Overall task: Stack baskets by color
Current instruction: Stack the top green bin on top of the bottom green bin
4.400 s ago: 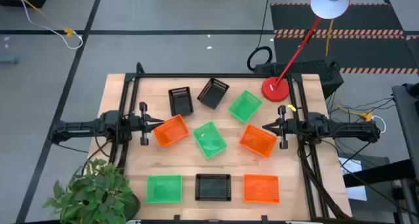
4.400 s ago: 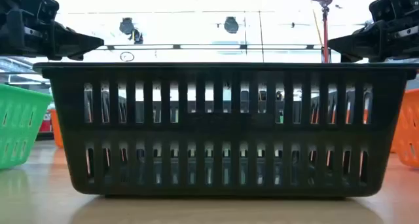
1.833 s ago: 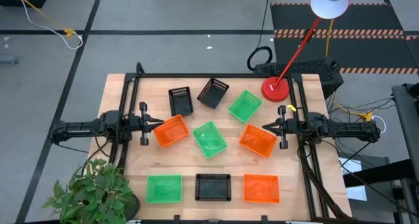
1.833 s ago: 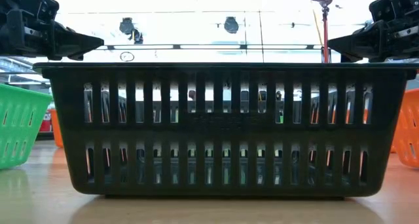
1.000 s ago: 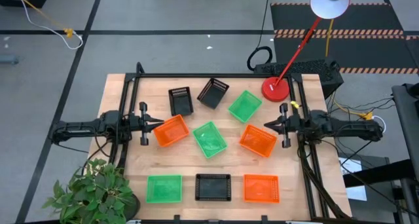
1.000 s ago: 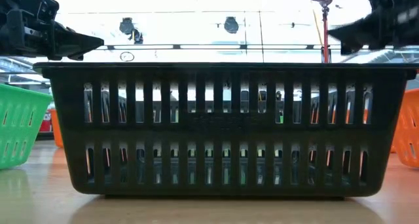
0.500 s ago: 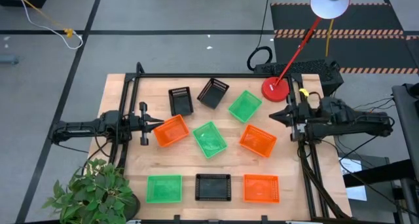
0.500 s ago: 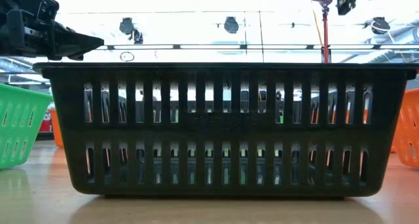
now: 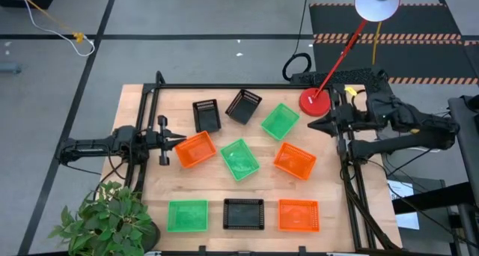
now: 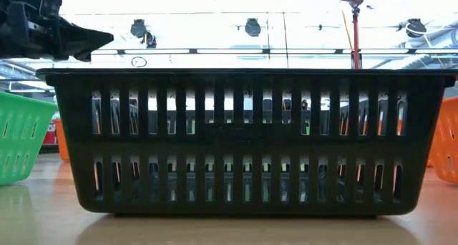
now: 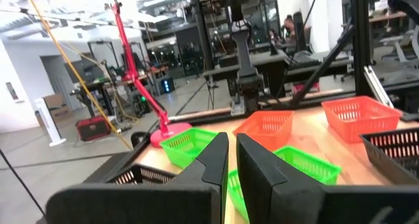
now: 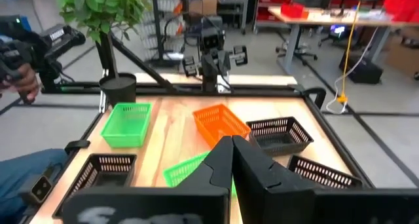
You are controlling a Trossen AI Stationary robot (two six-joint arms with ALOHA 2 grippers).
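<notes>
Nine baskets lying singly on the wooden surface (image 9: 153, 185), none stacked. Landmark: the middle green basket (image 9: 240, 159), near the centre.

Just left of it, an orange basket (image 9: 196, 150); just right, another orange basket (image 9: 294, 160). Beyond it toward the far edge, a black basket (image 9: 206, 115), a tilted black basket (image 9: 244, 106) and a green basket (image 9: 281, 121). Nearer than it, along the front edge, a row: green basket (image 9: 187, 215), black basket (image 9: 244, 214), orange basket (image 9: 299, 215).

Left gripper (image 9: 178, 140) well left of the middle green basket, tips at the left orange basket's edge, fingers (image 11: 213, 162) narrow with a slim gap, holding nothing.

Right gripper (image 9: 312, 126) to the right of and beyond the middle green basket, raised beside the red lamp base (image 9: 315, 101), between far green basket and right rail, closed and empty.
</notes>
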